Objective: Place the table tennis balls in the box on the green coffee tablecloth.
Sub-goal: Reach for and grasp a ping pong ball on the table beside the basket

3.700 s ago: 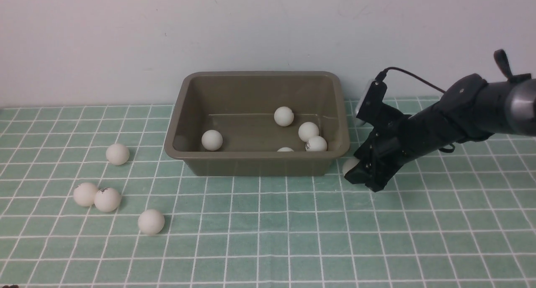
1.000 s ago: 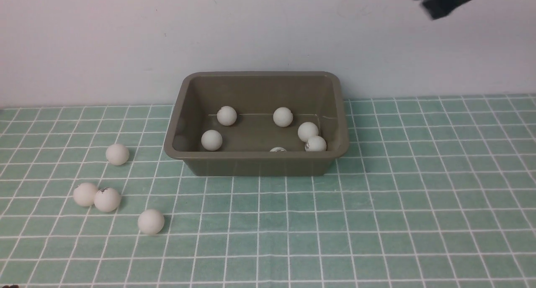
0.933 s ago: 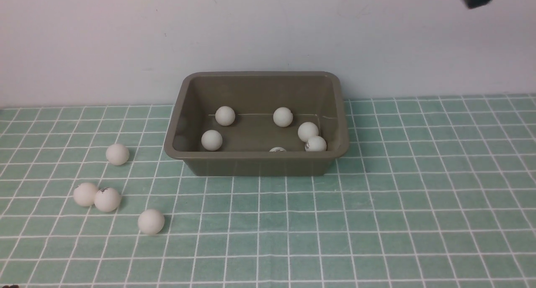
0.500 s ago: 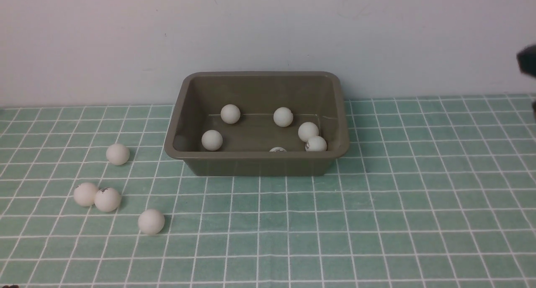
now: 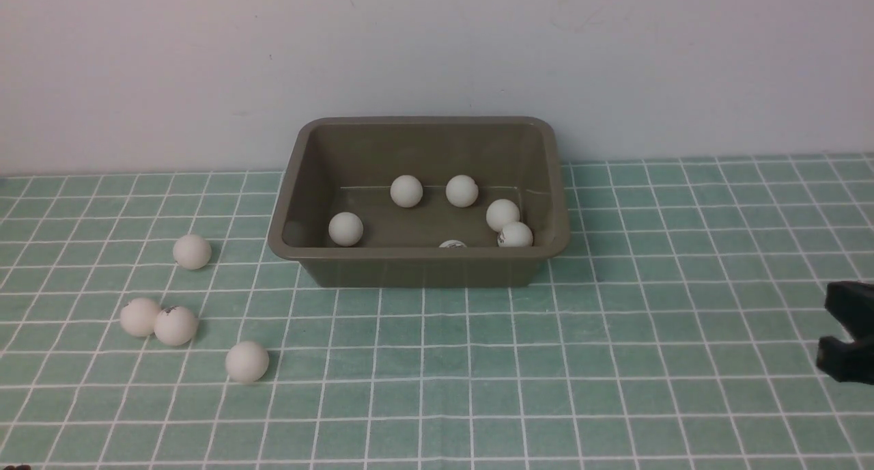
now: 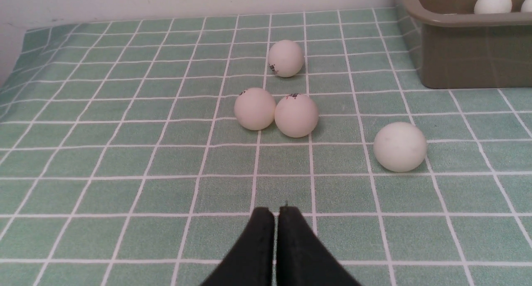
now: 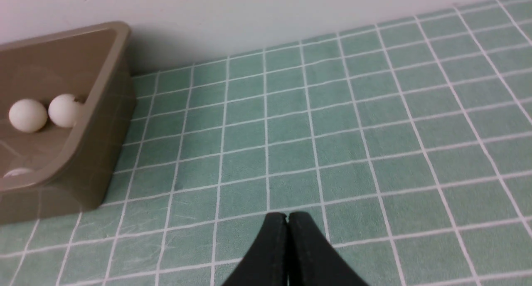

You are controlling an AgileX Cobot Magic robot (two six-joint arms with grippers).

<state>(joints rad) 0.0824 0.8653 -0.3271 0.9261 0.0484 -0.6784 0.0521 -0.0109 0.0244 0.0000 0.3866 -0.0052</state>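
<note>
The olive-brown box [image 5: 420, 268] stands on the green coffee tablecloth [image 5: 614, 361] near the wall, with several table tennis balls [image 5: 406, 190] inside. Several more balls lie on the cloth to its left: one alone [image 5: 192, 251], a touching pair [image 5: 175, 325] and one nearer the front [image 5: 246, 361]. In the left wrist view my left gripper [image 6: 276, 210] is shut and empty, a little short of the pair [image 6: 296, 115] and the nearest ball [image 6: 400, 146]. My right gripper [image 7: 287, 215] is shut and empty, over bare cloth right of the box [image 7: 95, 153].
A plain white wall runs right behind the box. Only a dark part of the right arm [image 5: 850, 333] shows at the front view's right edge. The left arm is out of the front view. The cloth's left edge [image 6: 12, 70] shows in the left wrist view.
The right arm came down from the top right to the right edge, over the cloth. One ball inside the box rolled right along the back, next to another.
</note>
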